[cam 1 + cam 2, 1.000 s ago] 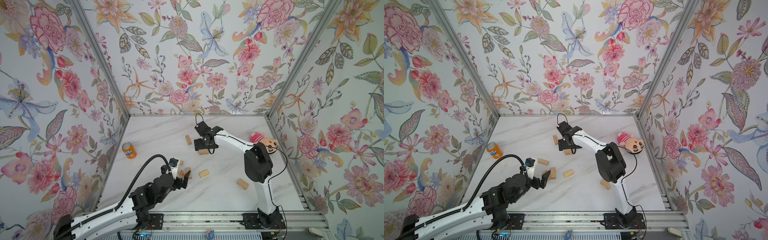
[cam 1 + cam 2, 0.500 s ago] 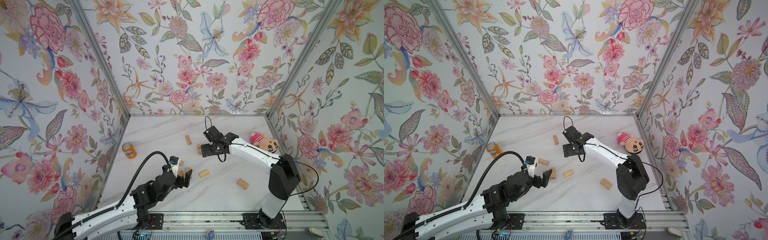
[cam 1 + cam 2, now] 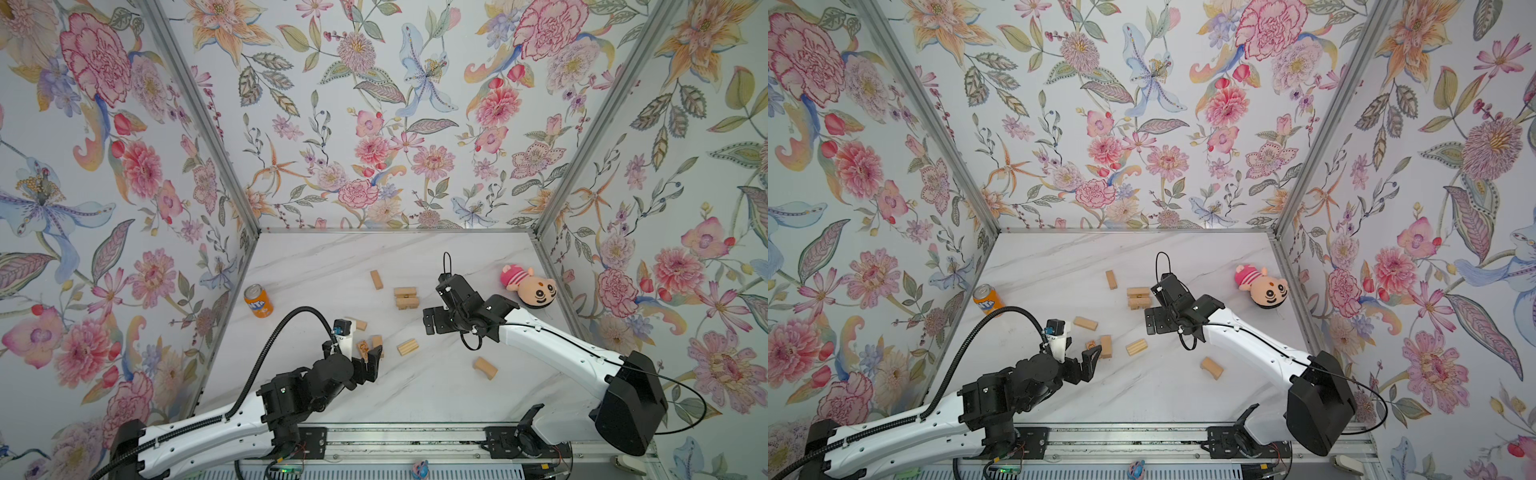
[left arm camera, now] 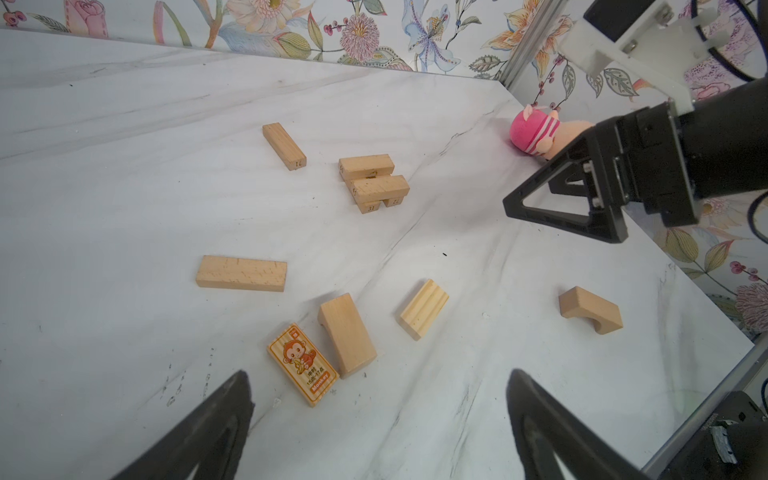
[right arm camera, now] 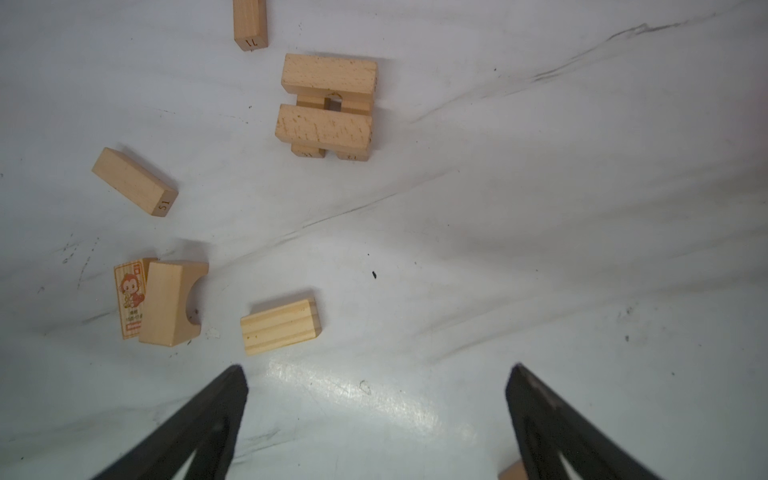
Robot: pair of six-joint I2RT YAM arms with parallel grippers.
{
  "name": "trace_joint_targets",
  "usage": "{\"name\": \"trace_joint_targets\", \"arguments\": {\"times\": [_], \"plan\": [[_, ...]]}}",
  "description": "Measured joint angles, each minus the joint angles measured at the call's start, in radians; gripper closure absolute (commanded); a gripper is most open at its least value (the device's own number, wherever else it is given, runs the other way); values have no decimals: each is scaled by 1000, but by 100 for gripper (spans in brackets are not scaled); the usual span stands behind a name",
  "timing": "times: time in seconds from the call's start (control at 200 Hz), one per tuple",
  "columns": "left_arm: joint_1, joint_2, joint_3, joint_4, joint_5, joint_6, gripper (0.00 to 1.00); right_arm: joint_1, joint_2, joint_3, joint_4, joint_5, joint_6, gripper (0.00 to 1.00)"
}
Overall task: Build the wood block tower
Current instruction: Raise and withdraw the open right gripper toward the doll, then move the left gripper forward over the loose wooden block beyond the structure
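Floral-papered walls (image 3: 374,124) enclose a white marbled counter (image 3: 324,257) that carries ten wood blocks (image 4: 241,273), one orange soda can (image 3: 258,301) and one plush doll (image 3: 530,286) in a pink hat.

Four of the blocks make up the tower (image 3: 406,297) near the middle of the counter. Two lie side by side below and two lie crosswise on top.

Six blocks lie loose:
- two plain bricks;
- one monkey-print block (image 4: 302,364);
- one ridged block (image 4: 424,308);
- a curved block (image 4: 347,334) just beside the monkey-print block;
- a second curved block (image 4: 590,309), alone toward the right wall.

The left gripper (image 4: 378,374) has its jaws spread wide and holds nothing. It hangs over the counter on the near side of the monkey-print block and touches no block.

The right gripper (image 5: 376,368) also has its jaws spread wide and empty. In both top views it sits just to the right of the tower, clear of it.
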Motion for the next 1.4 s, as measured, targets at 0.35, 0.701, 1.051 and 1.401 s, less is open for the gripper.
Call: {"name": "trace_joint_targets", "arguments": {"times": [0.35,0.701,1.051,1.401], "plan": [[-55,28,-1,-22,-53,-92,4,0,-69,-79,44,-29,2,1],[-57,101,-11,-4,-80,-114,2,0,-68,-87,49,-35,-6,1],[133,164,63,-40,-64,-104,5,-22,-61,-71,51,-36,-25,1],[308,336,208,-9,44,6,8,-68,-38,-26,56,-64,-47,1]]}}
